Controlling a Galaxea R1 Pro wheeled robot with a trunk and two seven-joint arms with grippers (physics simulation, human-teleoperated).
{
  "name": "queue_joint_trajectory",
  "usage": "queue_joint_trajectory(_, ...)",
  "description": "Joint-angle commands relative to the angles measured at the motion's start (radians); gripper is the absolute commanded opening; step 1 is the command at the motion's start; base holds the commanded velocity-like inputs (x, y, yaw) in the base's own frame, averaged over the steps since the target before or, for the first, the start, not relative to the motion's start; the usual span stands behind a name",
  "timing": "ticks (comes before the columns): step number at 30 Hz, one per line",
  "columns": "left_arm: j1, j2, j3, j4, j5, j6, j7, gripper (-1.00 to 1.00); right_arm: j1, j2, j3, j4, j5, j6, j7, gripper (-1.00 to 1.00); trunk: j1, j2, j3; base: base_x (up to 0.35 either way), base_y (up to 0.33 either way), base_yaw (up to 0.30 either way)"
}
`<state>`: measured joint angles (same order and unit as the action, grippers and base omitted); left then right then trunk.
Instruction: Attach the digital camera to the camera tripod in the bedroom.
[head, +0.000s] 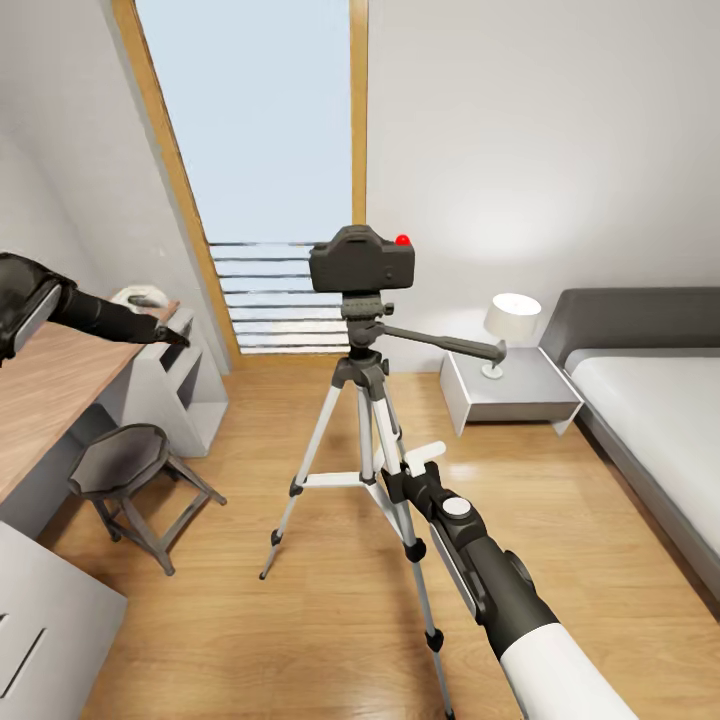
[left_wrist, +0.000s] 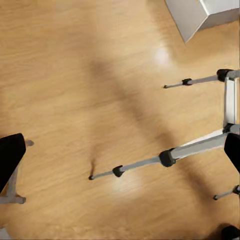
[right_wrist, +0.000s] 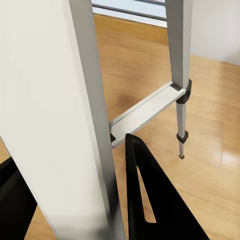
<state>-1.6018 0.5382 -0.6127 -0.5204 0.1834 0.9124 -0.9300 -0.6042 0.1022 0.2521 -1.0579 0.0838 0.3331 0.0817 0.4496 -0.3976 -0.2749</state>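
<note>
The digital camera is seen sitting on the black head of the camera tripod, its red button at the top right corner, framed against the tall wood-framed window of the bedroom. The tripod is planted upright on the light wood floor, legs splayed, with the long pan handle thrust out toward the grey bedside table, where a small white lamp is stood. The right gripper is pressed in at the near leg of the tripod, and in the right wrist view the silver leg is caught between the two black fingers, so the grip is closed around that leg. Beyond it the cross brace and a second leg are picked out over the floor. The left arm is stretched out over the wooden desk, and the left gripper is held near the desk's far end; whether its fingers are apart or together cannot be told. From the left wrist view the tripod's lower legs are looked down on from above. A low grey stool is parked beside the desk, and the bed with its white mattress is set along the right wall.
</note>
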Motion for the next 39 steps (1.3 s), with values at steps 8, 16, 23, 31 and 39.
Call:
queue_joint_trajectory(8, 0.22, -0.003, 0.001, 0.203, 0.063, -0.047, 0.229, 1.0, 0.0, 0.001, 0.001, 0.0, 0.005, 0.007, 0.006, -1.0, 0.0, -0.002, -0.002, 0.0, 0.0, 0.0)
queue_joint_trajectory(16, 0.462, -0.044, 0.003, 0.457, 0.237, -0.352, 0.278, 1.0, 0.0, 0.002, 0.001, 0.0, -0.003, 0.008, 0.008, -1.0, 0.0, -0.002, -0.002, 0.0, 0.0, 0.0)
queue_joint_trajectory(23, 0.791, -0.075, 0.004, 0.511, 0.478, -0.64, 0.287, 1.0, 0.0, 0.002, 0.001, -0.002, -0.006, 0.009, 0.01, -1.0, 0.0, -0.002, -0.002, 0.0, 0.0, 0.0)
queue_joint_trajectory(31, 1.073, -0.163, 0.004, 0.518, 0.681, -0.902, 0.369, 1.0, 0.0, 0.002, 0.001, -0.001, -0.007, 0.009, 0.01, -1.0, 0.0, -0.002, -0.002, 0.0, 0.0, 0.0)
queue_joint_trajectory(39, 1.214, -0.258, 0.003, 0.52, 0.73, -0.963, 0.686, 1.0, 0.0, 0.002, 0.001, -0.001, -0.008, 0.009, 0.01, -1.0, 0.0, -0.002, -0.002, 0.0, 0.0, 0.0)
